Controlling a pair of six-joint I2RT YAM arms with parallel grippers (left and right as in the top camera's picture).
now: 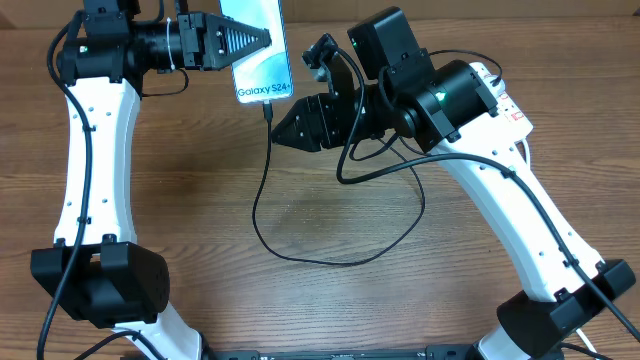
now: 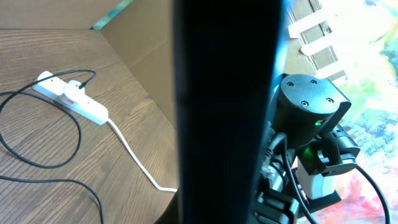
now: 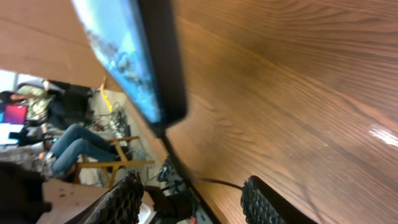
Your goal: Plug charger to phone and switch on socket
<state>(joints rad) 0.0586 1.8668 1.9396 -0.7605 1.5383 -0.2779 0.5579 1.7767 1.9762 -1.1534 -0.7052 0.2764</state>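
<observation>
Phone [image 1: 262,45] in the far middle of the table [image 1: 180,220], screen facing up, pinched at its side edge by the closed left claw [image 1: 255,41]. The thin black charger cable [image 1: 262,190] appears to be seated in the phone's near end, then loops loosely across the wood towards the right. The right claw [image 1: 283,127] sits just beside that connector, tips pointing at it, jaws about half apart and holding nothing.

The power strip [image 2: 93,111] lies at the far right of the table, behind the right arm and well away from its claw, which points the opposite way. Its long axis runs diagonally and a white plug with a black cable sits in it. The right arm is much nearer and would probably press the switch.
</observation>
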